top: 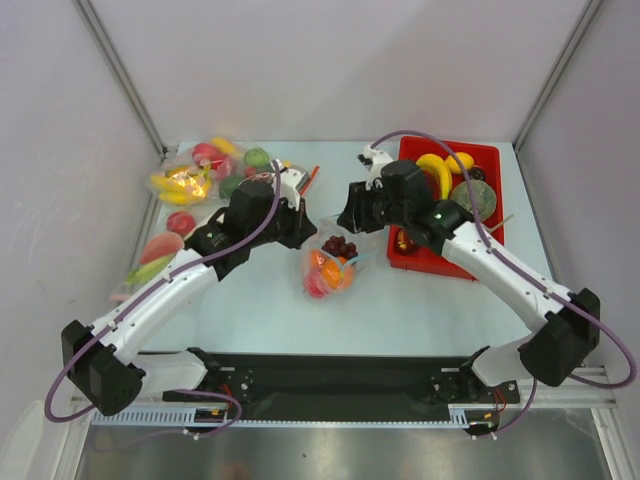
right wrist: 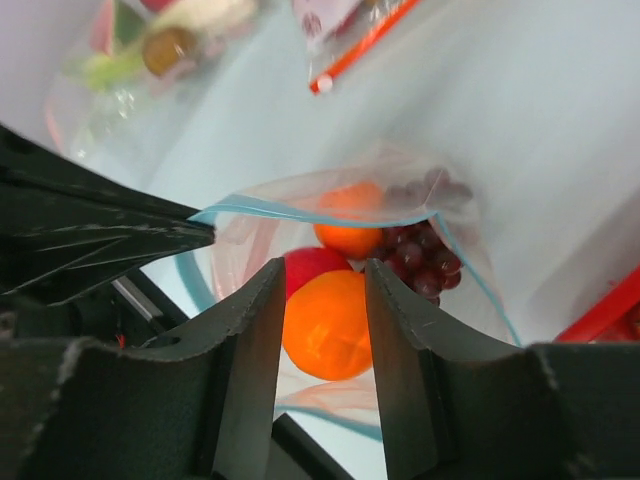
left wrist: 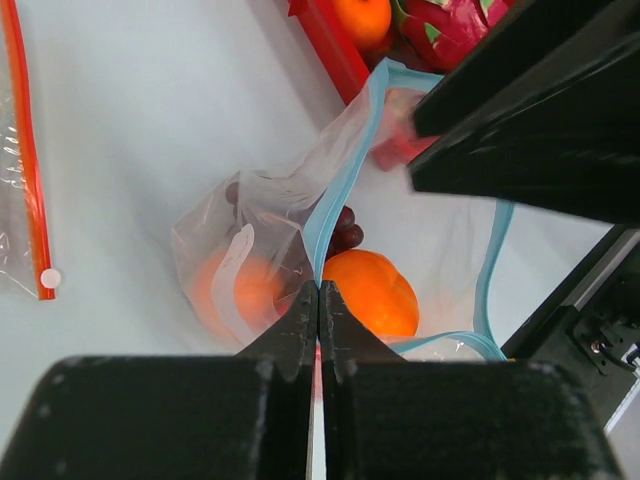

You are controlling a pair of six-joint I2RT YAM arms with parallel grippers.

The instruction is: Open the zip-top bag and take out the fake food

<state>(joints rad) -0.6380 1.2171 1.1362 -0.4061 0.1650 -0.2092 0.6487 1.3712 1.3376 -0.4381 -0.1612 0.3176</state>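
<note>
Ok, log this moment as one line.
left gripper shut on zip-top bag rim | right gripper open, over orange fruit | bag mouth open

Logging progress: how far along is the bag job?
Done: zip-top bag mouth is open. In hand: left gripper pinches its rim; right gripper, open, is still above the bag. Left: no fake food is out yet.

On your far right, a red tray [top: 492, 152] sits on the counter [top: 420, 300], holding yellow bananas [top: 436, 168], a pink dragon fruit [left wrist: 455, 22] and a round greenish fruit [top: 473, 198]. At far left you see clear bags of mixed fruit [top: 195, 180], a red zip strip [left wrist: 25, 150], and a loose red fruit [top: 181, 222] nearby.
</note>
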